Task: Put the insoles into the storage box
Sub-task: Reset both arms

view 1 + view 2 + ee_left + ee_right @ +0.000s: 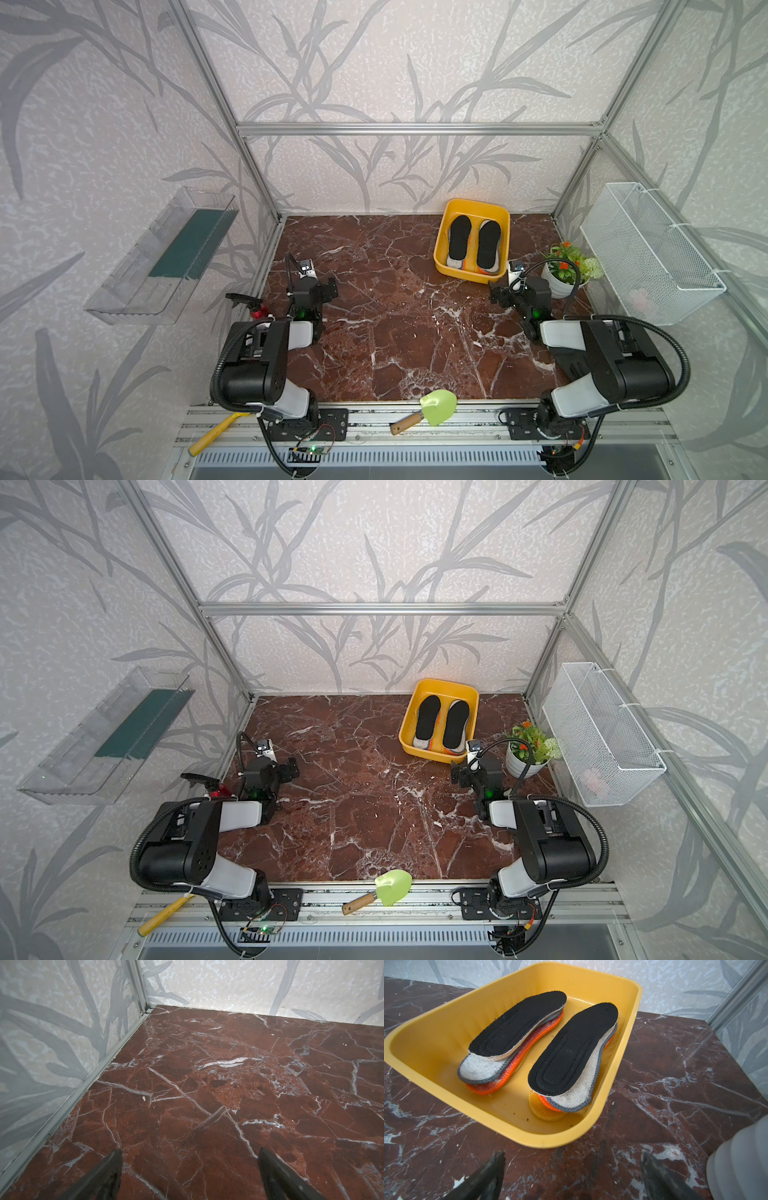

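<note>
Where one storage box (pixel 446 1028) sits, two insole stacks (pixel 571 1051) lie inside

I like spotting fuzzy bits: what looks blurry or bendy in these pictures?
Right wrist view: the pot and right pincer are blurry, the insoles sharp. Left wrist view: the left pincer is blurry too. In both top views the frame posts splay outward.

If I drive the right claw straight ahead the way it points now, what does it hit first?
Most likely the near wall of the yellow storage box, dead ahead of the open right claw. It tilts down, so it might touch the marble tabletop just short first; depth is unclear.
</note>
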You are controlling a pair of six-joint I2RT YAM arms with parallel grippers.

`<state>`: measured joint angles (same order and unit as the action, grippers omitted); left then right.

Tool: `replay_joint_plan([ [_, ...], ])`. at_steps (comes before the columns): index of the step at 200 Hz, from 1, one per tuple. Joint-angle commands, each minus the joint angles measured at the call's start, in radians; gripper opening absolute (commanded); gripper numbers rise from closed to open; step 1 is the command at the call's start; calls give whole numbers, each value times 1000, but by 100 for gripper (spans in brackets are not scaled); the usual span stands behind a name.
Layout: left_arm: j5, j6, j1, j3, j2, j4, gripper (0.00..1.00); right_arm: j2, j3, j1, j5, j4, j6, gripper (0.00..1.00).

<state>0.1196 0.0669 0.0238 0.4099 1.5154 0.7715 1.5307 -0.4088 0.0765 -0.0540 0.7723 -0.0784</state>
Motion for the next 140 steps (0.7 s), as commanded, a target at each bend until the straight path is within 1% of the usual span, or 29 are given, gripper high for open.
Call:
replay_joint_plan([
  [1, -93, -39, 9, 1, 2, 18, 99, -4, -22, -2, -3, -6, -4, 99],
  [11, -90, -33, 10, 5, 1, 9, 99, -4, -22, -2, -2, -6, -4, 99],
  [21, -32, -12, 9, 16, 2, -12, 99, -4, -22, -1, -3, -6, -5, 99],
  [29, -19, -15, 6, 12, 5, -2, 99, -4, -22, -3, -3, -7, -4, 99],
  [93, -22, -12, 7, 14, 2, -5, 99, -4, -22, -2, -3, -6, -6, 99],
  [101, -50, -12, 12, 11, 1, -3, 99, -4, -22, -1, -3, -6, -6, 99],
  [114, -247, -59, 43, -16, -3, 44, 99, -4, -22, -1, -3, -7, -6, 99],
  [117, -275, -60, 50, -17, -3, 49, 99, -4, -22, -1, -3, -7, -6, 99],
  [122, -283, -52, 60, -16, -4, 41, 99, -4, -22, -2, -3, -7, -7, 99],
  [133, -256, -46, 58, -11, -2, 36, 99, -4, -22, -1, -3, -7, -6, 99],
  [140, -154, -12, 51, 9, 3, 2, 99, -4, -22, -1, -3, -6, -6, 99],
])
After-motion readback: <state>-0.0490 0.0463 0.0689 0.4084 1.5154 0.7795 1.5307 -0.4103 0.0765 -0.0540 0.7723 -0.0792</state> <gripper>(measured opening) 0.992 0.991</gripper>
